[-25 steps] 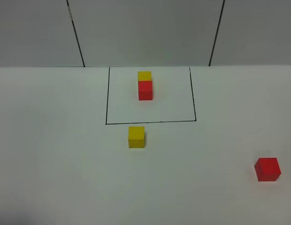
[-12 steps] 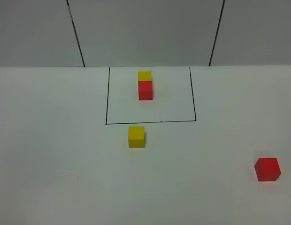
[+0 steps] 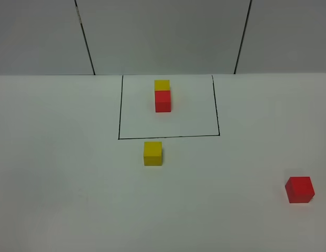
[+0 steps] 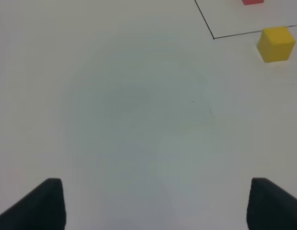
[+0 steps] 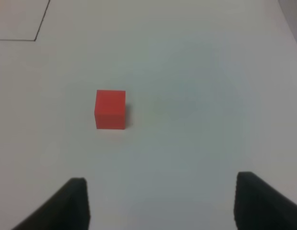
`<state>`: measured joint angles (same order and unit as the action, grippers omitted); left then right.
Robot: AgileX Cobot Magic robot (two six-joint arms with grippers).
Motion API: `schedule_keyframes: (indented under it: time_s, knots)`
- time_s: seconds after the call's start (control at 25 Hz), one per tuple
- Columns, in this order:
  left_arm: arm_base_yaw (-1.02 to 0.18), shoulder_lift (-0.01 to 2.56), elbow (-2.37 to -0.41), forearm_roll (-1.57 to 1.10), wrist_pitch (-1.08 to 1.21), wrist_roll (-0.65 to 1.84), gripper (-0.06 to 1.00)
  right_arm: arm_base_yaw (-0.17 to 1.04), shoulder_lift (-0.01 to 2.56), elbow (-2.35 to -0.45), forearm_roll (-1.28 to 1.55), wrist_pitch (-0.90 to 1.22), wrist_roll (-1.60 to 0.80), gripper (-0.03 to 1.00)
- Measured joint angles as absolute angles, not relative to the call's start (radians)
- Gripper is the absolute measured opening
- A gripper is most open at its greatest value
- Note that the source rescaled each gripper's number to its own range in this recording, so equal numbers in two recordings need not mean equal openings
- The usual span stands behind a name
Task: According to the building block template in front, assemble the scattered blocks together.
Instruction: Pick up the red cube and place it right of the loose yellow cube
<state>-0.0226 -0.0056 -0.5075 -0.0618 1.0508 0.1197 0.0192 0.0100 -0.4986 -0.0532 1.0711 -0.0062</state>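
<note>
While my left pincer [image 4: 155,206] and right pincer [image 5: 160,201] are hanging with fingers apart and gripping nothing, the yellow cube [image 4: 276,44] is sitting well ahead of the left one, near the building block template [image 3: 162,95], and the red cube [image 5: 110,109] is lying ahead of the right one.

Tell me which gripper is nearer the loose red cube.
Right. The loose red cube lies ahead of the right gripper; the left gripper faces the loose yellow cube, well away from the red one.
</note>
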Motion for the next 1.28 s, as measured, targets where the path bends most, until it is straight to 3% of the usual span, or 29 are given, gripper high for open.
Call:
schedule_keyframes:
  time_s: [1.28]
  knots:
    - [-0.041, -0.006, -0.507, -0.026, 1.051, 0.044, 0.73, 0.019, 0.010, -0.499, -0.054, 1.071, -0.006, 0.35]
